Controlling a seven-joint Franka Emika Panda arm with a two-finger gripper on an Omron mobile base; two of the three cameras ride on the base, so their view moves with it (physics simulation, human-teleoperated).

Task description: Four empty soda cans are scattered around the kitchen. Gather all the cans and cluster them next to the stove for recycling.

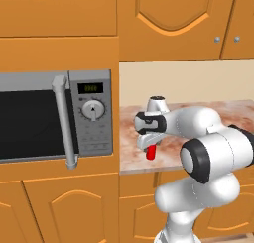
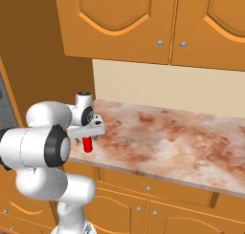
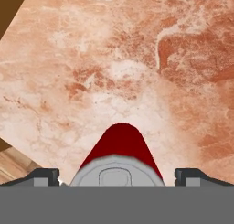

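Kitchen, can pickup: white arm's two-finger gripper (image 3: 119, 175) hangs over small red soda can with silvery top (image 3: 119, 160), jaws spread wide, one dark tip on each side, nothing pinched yet. Good grasp likely needs straight descent, can centred, gentle squeeze. Left of hand, grey microwave (image 1: 54, 118); below and right, reddish mottled marble counter (image 2: 182, 137); orange wood cabinets (image 2: 143, 23) above.

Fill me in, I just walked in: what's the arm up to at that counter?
The white arm's gripper hangs over a red soda can standing upright on the marble counter, right of the microwave. The jaws are open, one on each side of the can's silvery top, and haven't closed on it. The can isn't picked up yet.
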